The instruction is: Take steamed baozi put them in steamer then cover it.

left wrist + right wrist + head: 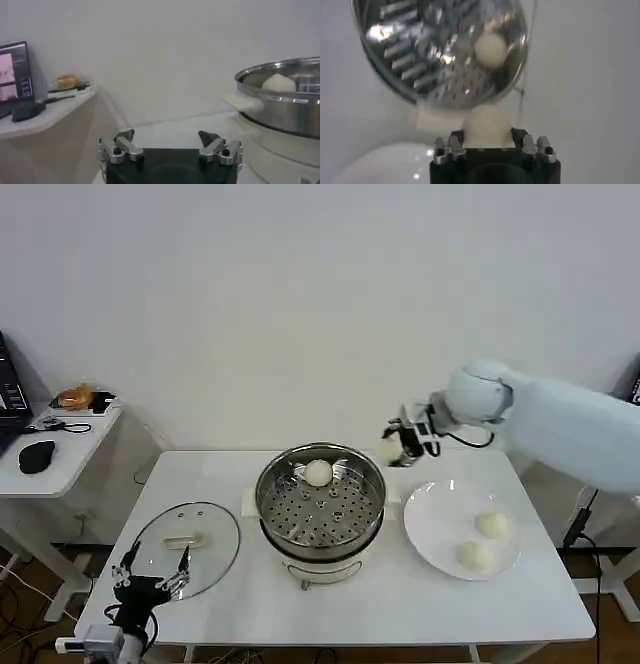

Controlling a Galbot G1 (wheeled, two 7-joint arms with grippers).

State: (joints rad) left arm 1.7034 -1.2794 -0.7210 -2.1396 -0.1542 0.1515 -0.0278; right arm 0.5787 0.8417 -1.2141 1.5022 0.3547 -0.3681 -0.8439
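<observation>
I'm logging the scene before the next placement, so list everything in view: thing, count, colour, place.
steamed baozi: four, cream-white; one in the steamer, two on the plate, one held by the right tool
steamer: one, shiny steel, table centre, uncovered
cover: one, clear glass with beige handle, flat on the table at the robot's left of the steamer
plate: one, white, at the robot's right of the steamer
table: one, white
side desk: one, white, far left, carrying a black mouse
left tool: open, raised by the cover's near edge
right tool: shut on a bun, raised beside the steamer's far right rim
</observation>
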